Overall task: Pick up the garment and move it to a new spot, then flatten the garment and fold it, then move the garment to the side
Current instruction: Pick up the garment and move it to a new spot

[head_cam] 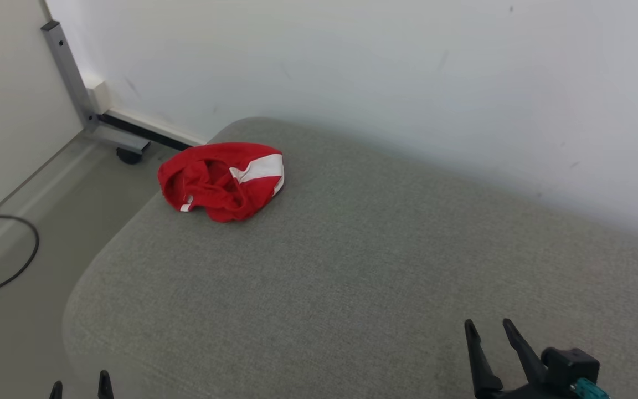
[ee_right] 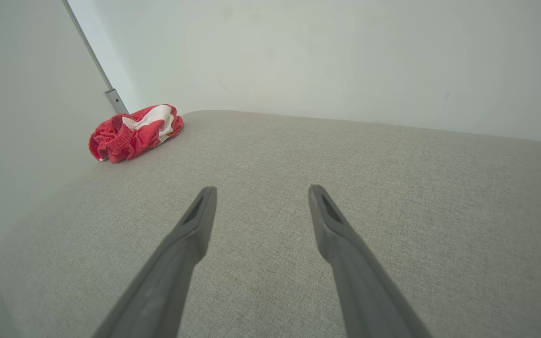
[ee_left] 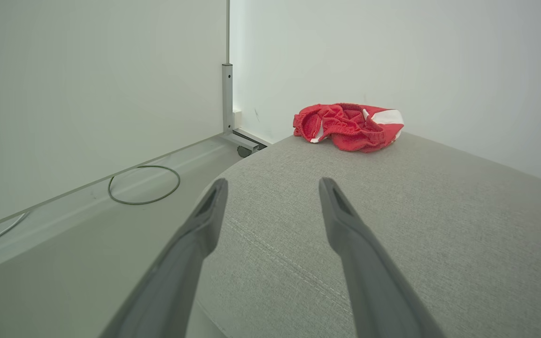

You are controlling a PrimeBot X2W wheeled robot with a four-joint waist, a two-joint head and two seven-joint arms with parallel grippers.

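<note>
Both claws stand spread and empty: your left gripper (head_cam: 80, 387) straddles the grey cushion's (head_cam: 352, 266) near left edge, your right gripper (head_cam: 489, 327) hangs over its near edge. The red garment (head_cam: 222, 180) (white stripe showing) lies crumpled at the far left corner, near the white wall (head_cam: 407, 66). A black cable (head_cam: 37, 244) loops on the floor.

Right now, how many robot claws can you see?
2. The left gripper sits at the head view's lower left, the right gripper at its lower right above the grey cushion. Both open, empty.
</note>
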